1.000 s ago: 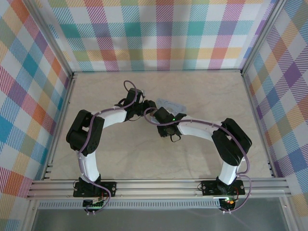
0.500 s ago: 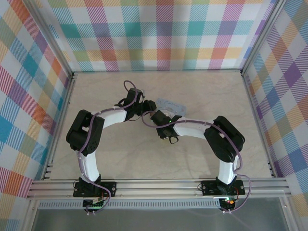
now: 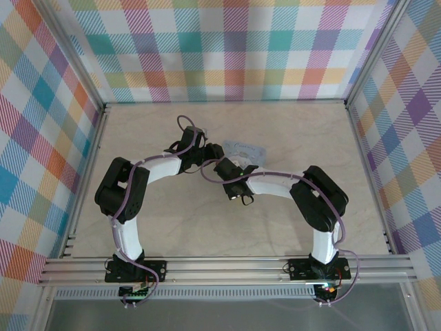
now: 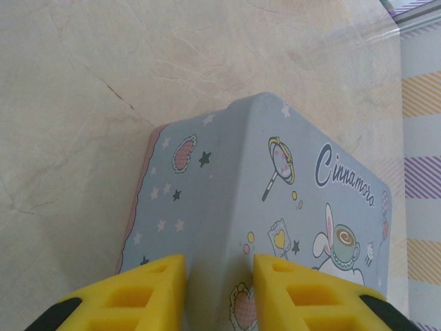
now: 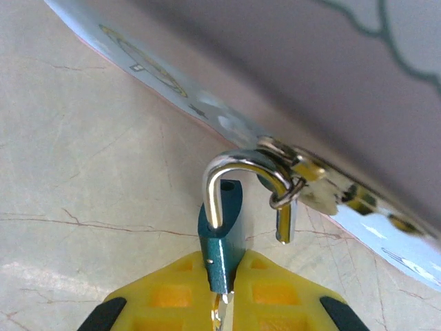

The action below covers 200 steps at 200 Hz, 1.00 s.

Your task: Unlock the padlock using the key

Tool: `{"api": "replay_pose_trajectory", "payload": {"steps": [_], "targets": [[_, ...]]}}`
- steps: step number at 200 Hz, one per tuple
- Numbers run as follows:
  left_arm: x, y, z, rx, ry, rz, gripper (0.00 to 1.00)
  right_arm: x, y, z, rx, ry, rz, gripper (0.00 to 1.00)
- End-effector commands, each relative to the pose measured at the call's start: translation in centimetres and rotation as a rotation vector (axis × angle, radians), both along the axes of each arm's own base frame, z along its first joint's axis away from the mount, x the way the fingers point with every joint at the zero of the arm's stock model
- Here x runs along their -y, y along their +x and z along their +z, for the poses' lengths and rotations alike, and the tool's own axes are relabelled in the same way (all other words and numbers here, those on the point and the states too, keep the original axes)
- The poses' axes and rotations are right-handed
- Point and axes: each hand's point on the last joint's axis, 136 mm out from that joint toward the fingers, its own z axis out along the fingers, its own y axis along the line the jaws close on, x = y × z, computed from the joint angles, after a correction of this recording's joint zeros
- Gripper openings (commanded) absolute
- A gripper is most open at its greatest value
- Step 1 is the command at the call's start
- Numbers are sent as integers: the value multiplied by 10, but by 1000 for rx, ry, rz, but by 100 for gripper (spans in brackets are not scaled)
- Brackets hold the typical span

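A small teal padlock (image 5: 222, 238) hangs by its silver shackle (image 5: 241, 169), which stands swung out of the body with its free end loose, hooked through the metal hasp ring (image 5: 293, 187) of the pale-blue cartoon tin (image 5: 310, 76). My right gripper (image 5: 224, 265) is shut on the padlock body, and the key (image 5: 223, 316) pokes out of the body's bottom between the yellow fingers (image 5: 165, 296). My left gripper (image 4: 219, 265) is closed across a ridge of the tin (image 4: 227, 186), a yellow finger (image 4: 148, 289) on either side. From above, both grippers meet at the tin (image 3: 246, 149).
The tin rests on a pale marble tabletop (image 3: 172, 221) boxed in by plaid walls and an aluminium frame (image 3: 220, 265). The two white arms arch inward from the near edge. Bare table lies in front of and behind the tin.
My right gripper has closed onto the padlock body, and its arm has drawn slightly left. The left arm has held still on the tin.
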Motion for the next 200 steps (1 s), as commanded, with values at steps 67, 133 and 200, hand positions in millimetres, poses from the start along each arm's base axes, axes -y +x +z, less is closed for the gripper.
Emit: {"api": "replay_pose_trajectory", "payload": {"steps": [67, 133, 200], "targets": [[-10, -7, -3, -35, 33, -6, 31, 6, -21, 22, -28, -110, 320, 0], [-9, -11, -7, -47, 13, -9, 31, -5, -24, 38, -20, -53, 465, 0], [1, -16, -12, -75, -47, -14, 31, -40, -10, 47, 23, 6, 581, 0]]}}
